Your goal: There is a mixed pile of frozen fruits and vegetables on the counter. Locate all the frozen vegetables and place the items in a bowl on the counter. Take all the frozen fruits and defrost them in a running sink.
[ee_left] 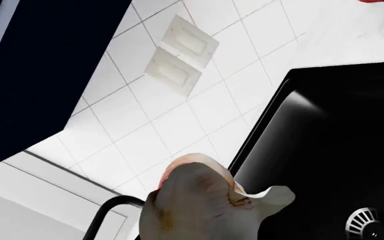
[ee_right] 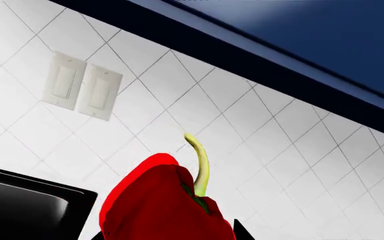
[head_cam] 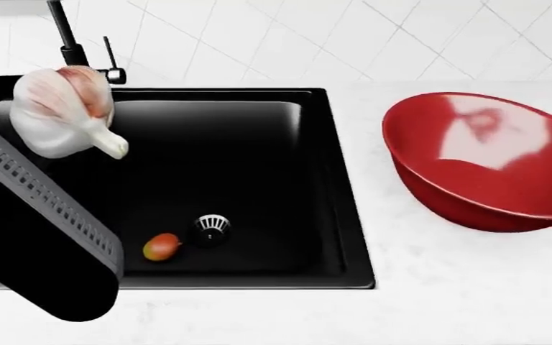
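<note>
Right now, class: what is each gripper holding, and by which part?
Left arm carries the garlic, right the pepper; both fill their wrist views, but no fingers show, so the grip points cannot be told.

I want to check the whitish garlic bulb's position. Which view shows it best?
The head view: the whitish garlic bulb shows whole, above the black sink. The left wrist view crops it; the right wrist view lacks it.

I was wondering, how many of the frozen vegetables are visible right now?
2: the garlic bulb is raised above the sink, and the red bell pepper fills the right wrist view. None shows in the bowl.
</note>
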